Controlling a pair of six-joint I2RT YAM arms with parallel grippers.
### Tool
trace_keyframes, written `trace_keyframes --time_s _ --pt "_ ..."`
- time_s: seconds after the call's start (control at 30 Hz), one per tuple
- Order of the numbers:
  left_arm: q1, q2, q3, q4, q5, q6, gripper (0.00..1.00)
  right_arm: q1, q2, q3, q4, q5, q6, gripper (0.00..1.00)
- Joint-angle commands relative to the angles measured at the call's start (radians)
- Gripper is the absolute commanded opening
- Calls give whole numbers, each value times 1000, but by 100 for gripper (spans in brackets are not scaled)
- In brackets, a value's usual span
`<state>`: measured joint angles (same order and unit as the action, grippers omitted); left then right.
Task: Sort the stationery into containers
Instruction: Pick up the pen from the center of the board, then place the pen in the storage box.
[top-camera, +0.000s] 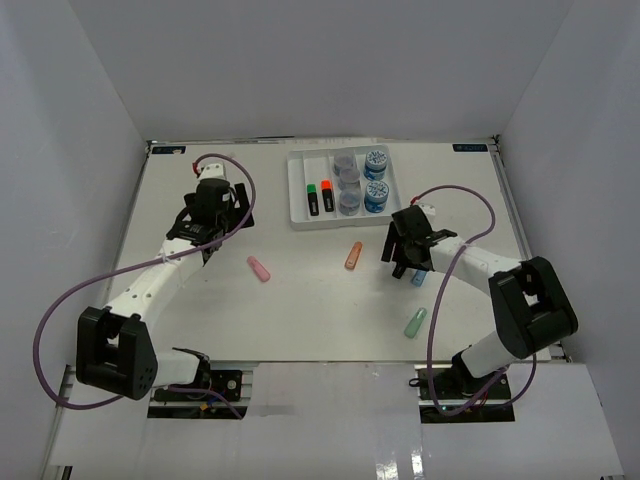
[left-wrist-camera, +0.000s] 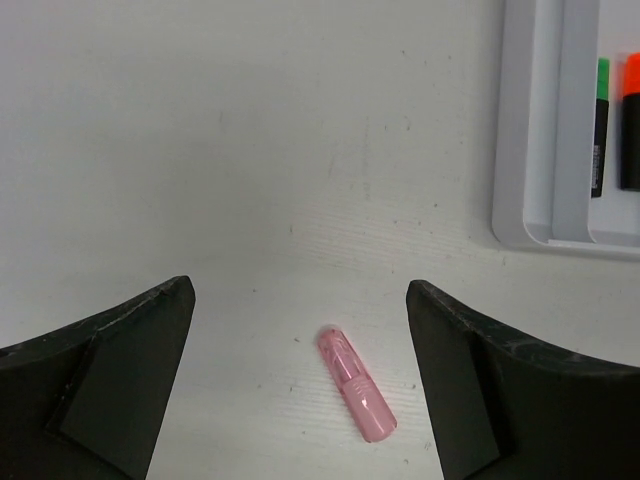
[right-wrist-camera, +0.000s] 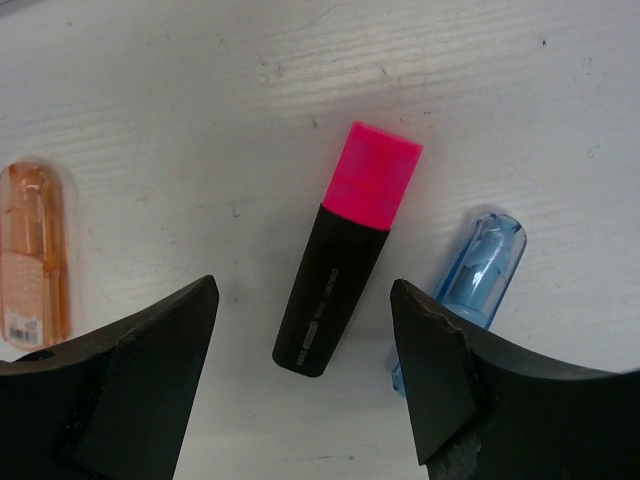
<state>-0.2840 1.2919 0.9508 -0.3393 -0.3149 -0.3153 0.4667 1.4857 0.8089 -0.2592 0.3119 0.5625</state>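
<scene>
The right claw stands apart, astride the black marker with the pink cap, which lies aslant between its fingers and touches neither. One finger overlaps the end of the blue marker (contact unclear), so lowering could land on it or drag it along. The slant may twist the grip. The left claw, also apart, hangs over a pink marker.

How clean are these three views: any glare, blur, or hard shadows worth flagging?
Top external: even, diffuse light, only faint shadows on the table, no glare there. Left wrist: pastel pink highlighter crisp; the dark fingers look slightly soft, with detail lost in the black. Right wrist: pink-capped black highlighter sharp; blue highlighter shows small glints.
</scene>
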Motion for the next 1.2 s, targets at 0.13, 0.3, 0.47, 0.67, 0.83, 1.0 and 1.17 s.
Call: trace_keyframes --time_s 0.13,0.3,0.47,0.67,0.83,1.0,1.17 --pt "9 -37 16 79 -78 33 98 3 100 32 18 108 122 63" --pt "8 -32 19 80 -64 27 98 4 123 47 0 112 94 37" --pt "9 -17 20 77 -56 30 98 49 61 116 -18 89 -51 20" --pt "11 6 26 72 -44 24 98 98 76 343 -22 -80 -212 23" --pt "14 14 25 72 -55 21 98 119 218 570 -34 -155 -285 24" --pt "16 26 25 71 -61 21 98 139 404 813 -69 -194 -311 27" --pt "16 30 22 71 -58 18 98 148 534 944 -57 -211 -308 30"
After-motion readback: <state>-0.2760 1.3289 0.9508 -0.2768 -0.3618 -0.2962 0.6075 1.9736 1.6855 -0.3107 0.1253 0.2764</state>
